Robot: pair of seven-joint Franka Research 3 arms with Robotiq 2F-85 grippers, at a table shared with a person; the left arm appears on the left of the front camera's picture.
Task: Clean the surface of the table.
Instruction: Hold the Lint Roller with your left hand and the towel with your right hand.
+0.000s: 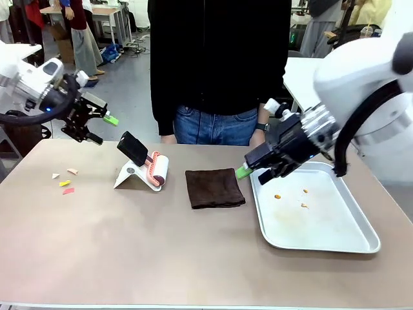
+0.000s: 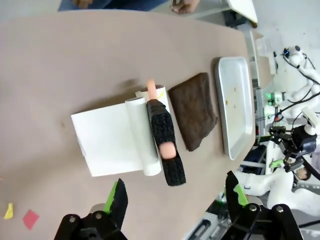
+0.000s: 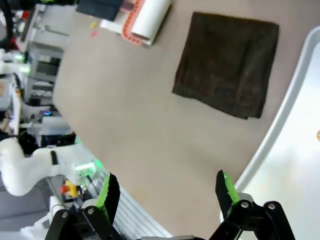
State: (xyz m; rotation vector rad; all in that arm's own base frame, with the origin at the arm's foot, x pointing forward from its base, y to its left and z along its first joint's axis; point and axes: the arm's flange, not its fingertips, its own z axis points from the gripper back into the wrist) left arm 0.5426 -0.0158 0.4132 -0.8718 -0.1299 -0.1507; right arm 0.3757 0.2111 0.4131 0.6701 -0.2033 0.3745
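The tan-brown table (image 1: 129,252) carries a lint roller (image 1: 155,169) with a black handle on a white stand, a folded dark brown cloth (image 1: 215,188) and a silver tray (image 1: 342,240). Small coloured scraps (image 1: 65,183) lie at the table's left. My left gripper (image 1: 97,128) hangs open above the table's far left edge, left of the roller. In the left wrist view the roller (image 2: 161,135) and the cloth (image 2: 196,110) lie ahead of the open fingers (image 2: 116,200). My right gripper (image 1: 248,169) is open above the tray's far-left corner, beside the cloth (image 3: 227,62).
A person in a black top and jeans (image 1: 216,123) stands at the far edge, one hand by the tray. A few crumbs (image 1: 303,205) lie in the tray. Bare tabletop stretches along the near side.
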